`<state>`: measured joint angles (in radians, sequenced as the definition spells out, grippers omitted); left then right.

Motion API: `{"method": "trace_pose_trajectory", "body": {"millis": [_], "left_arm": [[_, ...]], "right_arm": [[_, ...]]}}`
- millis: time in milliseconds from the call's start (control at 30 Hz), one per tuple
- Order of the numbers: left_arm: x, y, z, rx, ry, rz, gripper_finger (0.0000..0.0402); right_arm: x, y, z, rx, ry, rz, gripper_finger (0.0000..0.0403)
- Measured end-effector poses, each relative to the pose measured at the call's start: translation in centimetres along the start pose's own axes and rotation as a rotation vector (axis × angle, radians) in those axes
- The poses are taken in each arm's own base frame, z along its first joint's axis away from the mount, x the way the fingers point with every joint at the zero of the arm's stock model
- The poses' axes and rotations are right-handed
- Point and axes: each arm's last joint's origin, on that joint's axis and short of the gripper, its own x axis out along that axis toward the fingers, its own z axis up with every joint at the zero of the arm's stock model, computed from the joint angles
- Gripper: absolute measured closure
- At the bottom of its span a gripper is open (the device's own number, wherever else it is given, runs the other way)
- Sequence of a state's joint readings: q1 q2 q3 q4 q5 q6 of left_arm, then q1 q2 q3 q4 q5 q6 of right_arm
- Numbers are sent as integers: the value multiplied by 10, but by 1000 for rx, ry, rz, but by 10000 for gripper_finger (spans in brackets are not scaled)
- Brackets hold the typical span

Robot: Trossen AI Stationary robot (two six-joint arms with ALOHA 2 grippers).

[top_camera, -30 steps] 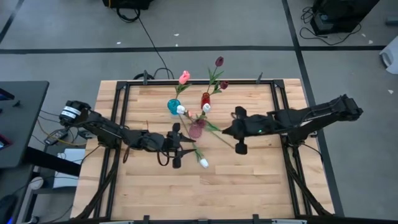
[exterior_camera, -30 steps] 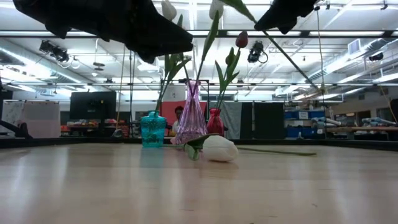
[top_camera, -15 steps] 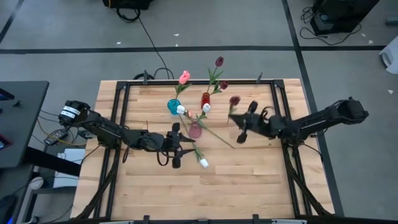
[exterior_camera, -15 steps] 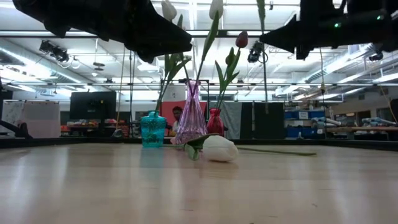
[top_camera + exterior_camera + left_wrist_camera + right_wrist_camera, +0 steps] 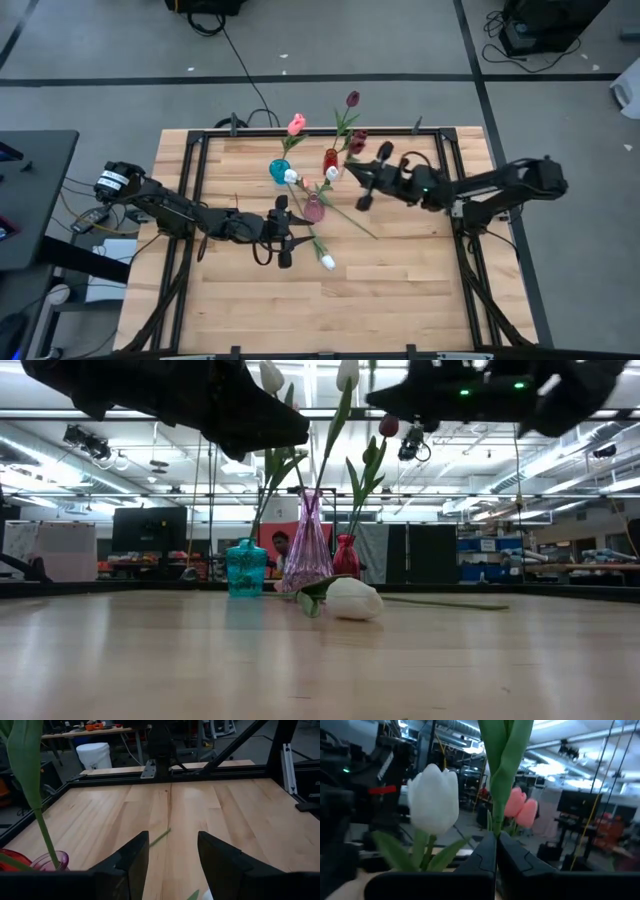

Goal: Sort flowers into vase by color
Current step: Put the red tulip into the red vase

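While the left end effector (image 5: 283, 240) hangs well above the tabletop (image 5: 400, 290) with its fingers spread and nothing between them, a white tulip (image 5: 326, 261) lies loose on the wood just beside it. Further along, three vases stand clustered: a teal vase (image 5: 278, 171), a purple vase (image 5: 315, 208) and a red vase (image 5: 330, 159), each already carrying stems. Over on the right, the right end effector (image 5: 366, 186) is pinched closed on the green stem of a maroon tulip (image 5: 357, 141), held up close to the red vase. The danger I see is the long stem or its leaves brushing the neighbouring flowers as it comes down, which could tip a light vase or drag a sorted bloom out; a slack pinch could also let the stem swing and miss the narrow neck.
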<state>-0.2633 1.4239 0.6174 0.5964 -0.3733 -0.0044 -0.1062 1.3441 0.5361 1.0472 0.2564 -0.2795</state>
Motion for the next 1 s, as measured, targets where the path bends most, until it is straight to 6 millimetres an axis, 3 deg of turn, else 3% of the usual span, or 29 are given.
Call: {"method": "trace_pose_trajectory", "body": {"millis": [200, 367, 500, 667, 1000], "left_arm": [[-8, -6, 5, 10, -5, 10, 227], [-27, -15, 14, 54, 2, 34, 227], [-45, -19, 19, 76, 28, 44, 227], [-59, -21, 23, 77, 43, 69, 227], [-63, -21, 24, 80, 44, 76, 227]], "right_arm": [[39, 0, -10, -109, -43, -11, 390], [61, -9, -26, -164, -14, -36, 390], [67, -16, -40, -198, 27, -58, 391], [68, -20, -41, -245, 48, -112, 391], [67, -20, -44, -235, 92, -129, 375]]}}
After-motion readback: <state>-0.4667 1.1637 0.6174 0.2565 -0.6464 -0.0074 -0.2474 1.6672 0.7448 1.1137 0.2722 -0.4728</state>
